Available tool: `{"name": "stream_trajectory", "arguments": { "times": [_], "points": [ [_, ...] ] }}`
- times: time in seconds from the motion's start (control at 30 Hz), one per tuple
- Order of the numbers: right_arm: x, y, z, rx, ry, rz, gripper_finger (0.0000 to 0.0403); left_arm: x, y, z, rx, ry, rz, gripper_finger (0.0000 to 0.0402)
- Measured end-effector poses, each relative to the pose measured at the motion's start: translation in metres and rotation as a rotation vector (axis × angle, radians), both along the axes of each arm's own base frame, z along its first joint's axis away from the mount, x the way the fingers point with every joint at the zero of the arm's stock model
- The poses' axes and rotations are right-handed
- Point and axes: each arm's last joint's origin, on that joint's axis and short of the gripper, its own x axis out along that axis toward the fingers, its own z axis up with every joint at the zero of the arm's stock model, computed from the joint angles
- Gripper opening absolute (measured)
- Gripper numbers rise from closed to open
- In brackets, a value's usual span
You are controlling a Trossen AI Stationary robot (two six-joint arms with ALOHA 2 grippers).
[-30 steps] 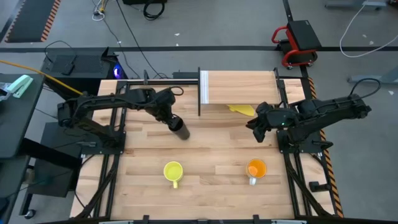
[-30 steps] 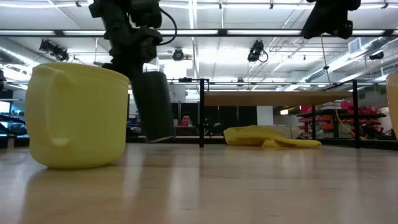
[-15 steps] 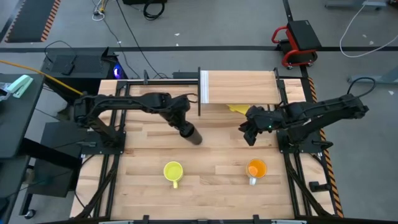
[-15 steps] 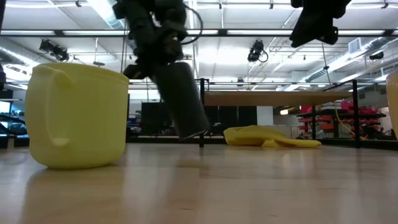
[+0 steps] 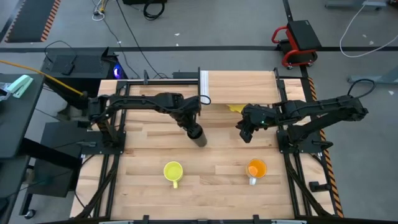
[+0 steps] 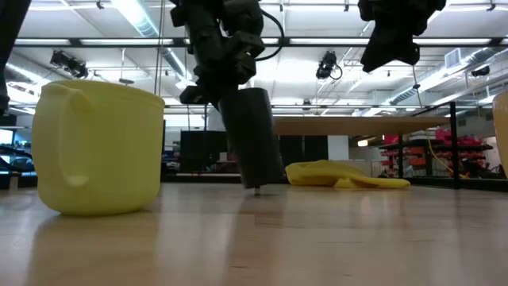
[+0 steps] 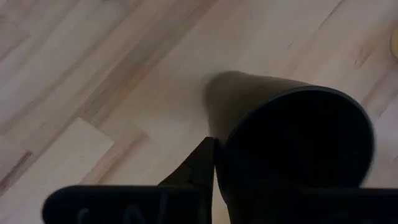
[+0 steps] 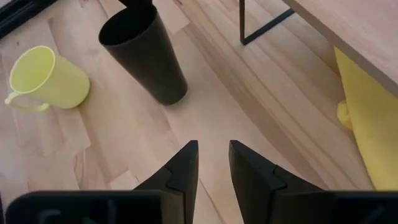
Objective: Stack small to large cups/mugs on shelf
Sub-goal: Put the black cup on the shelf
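Note:
The tall black cup (image 5: 199, 135) (image 6: 254, 139) (image 8: 146, 56) is in my left gripper (image 5: 193, 123) (image 7: 214, 169), which is shut on it near the table's middle, in front of the shelf (image 5: 239, 87) (image 6: 357, 125). My right gripper (image 5: 242, 132) (image 8: 213, 152) hovers open to the right of the cup and holds nothing. The yellow mug (image 5: 173, 171) (image 6: 99, 151) (image 8: 50, 78) and the orange mug (image 5: 255, 168) stand upright on their bases near the table's near edge. My left gripper holds the black cup by its rim (image 7: 217, 155), coming from above. One finger (image 7: 200, 163) shows outside the wall; the other is lost in the dark inside. The cup hangs tilted below the fingers, its base (image 6: 266, 181) leaning toward the table's right, just above the tabletop.
A flat yellow floppy object (image 5: 242, 109) (image 6: 345, 175) (image 8: 367, 106) lies on the table under the shelf. The shelf's dark post (image 5: 199, 93) (image 8: 264, 28) stands just beyond the cup. Bare tabletop lies between the two mugs.
My left gripper has carried the black cup toward the table's right and a little toward the near edge, the cup staying tilted in the hold. My right gripper has moved toward the table's left, closer to the cup.

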Motion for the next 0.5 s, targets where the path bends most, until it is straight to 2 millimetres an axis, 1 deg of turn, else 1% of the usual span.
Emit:
{"name": "stream_trajectory", "arguments": {
  "times": [0.07,0.2,0.5],
  "points": [
    [0.003,0.000,-0.002,-0.004,0.011,0.004,0.0098,0.001,-0.002,-0.001,-0.002,0.008,-0.004,0.0022],
    [0.008,-0.002,-0.006,-0.005,0.028,0.014,0.0098,0.004,-0.003,0.004,0.000,-0.011,-0.007,0.0020],
    [0.018,-0.009,-0.007,-0.024,-0.003,0.031,0.0098,0.006,-0.003,0.009,0.017,-0.024,0.004,0.0030]
  ]
}}
